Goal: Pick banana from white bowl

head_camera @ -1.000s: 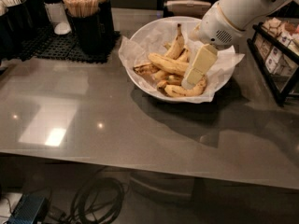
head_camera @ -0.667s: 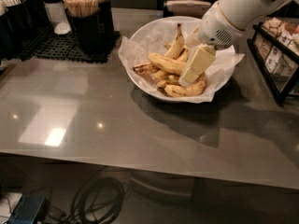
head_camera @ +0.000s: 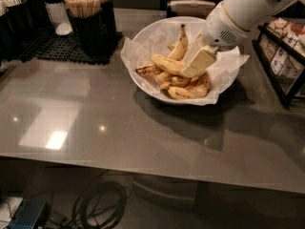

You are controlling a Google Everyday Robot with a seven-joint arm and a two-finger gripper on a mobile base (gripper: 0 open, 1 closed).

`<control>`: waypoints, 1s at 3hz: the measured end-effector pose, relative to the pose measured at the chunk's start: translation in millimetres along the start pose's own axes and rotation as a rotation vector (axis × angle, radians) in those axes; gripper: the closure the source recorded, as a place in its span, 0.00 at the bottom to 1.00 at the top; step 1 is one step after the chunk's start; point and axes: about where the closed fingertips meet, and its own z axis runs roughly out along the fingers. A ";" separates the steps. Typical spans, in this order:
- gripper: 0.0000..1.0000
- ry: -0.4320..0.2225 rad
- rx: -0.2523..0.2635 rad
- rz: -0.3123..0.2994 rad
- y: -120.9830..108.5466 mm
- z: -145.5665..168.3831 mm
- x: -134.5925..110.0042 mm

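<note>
Banana lies in the white bowl on the bench. The pincer at its right end has partly closed (gripping or not, I cannot tell), so the grasp may be starting.

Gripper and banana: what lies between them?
Nothing. In the camera view the gripper sits inside the white bowl, right against the banana at its right end, no gap showing, with other bananas beside and beneath.

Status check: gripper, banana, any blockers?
Gripper low inside the white bowl, at one end of the banana. Banana lying atop the pile, not lifted. Spotted bananas crowd underneath; nothing covers it.
</note>
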 end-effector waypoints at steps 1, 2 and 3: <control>0.46 -0.007 -0.034 0.008 0.1 10.2 2.6; 0.31 -0.015 -0.063 0.008 0.8 16.4 4.1; 0.47 -0.021 -0.069 0.009 0.4 18.0 4.2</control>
